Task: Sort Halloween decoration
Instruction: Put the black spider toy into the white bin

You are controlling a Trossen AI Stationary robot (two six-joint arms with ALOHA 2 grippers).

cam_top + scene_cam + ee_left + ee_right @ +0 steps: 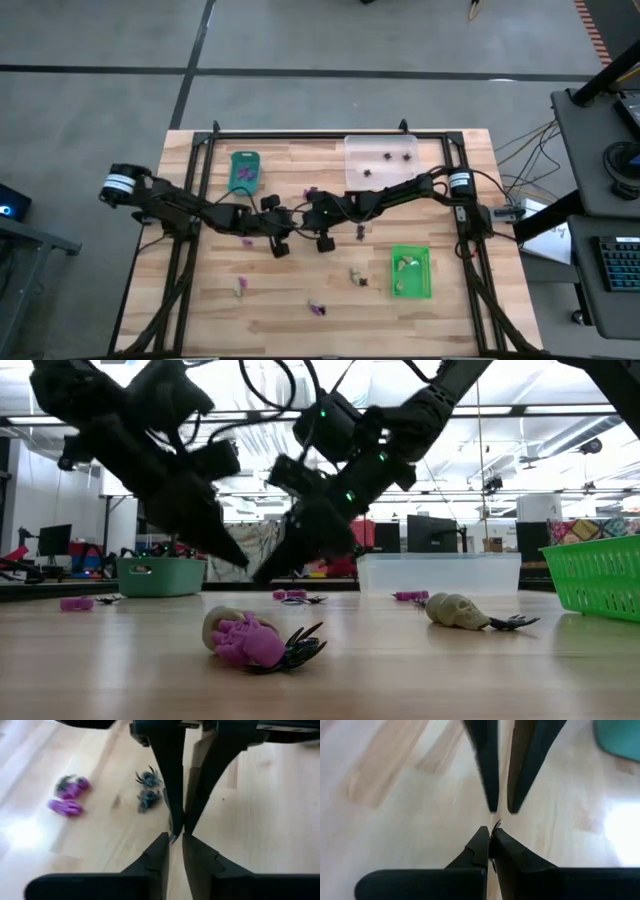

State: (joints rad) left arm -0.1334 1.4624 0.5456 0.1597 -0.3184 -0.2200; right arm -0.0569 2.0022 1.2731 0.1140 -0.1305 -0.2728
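Both dark hands meet tip to tip mid-table, blocking each other; the wooden table (200, 310) stays open near its front-left corner, scattered small trinkets elsewhere.

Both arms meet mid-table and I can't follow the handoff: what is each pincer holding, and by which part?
The right pincer pinches a tiny black trinket by thin legs. The left pincer is slightly apart at that trinket; whether it grips cannot be told.
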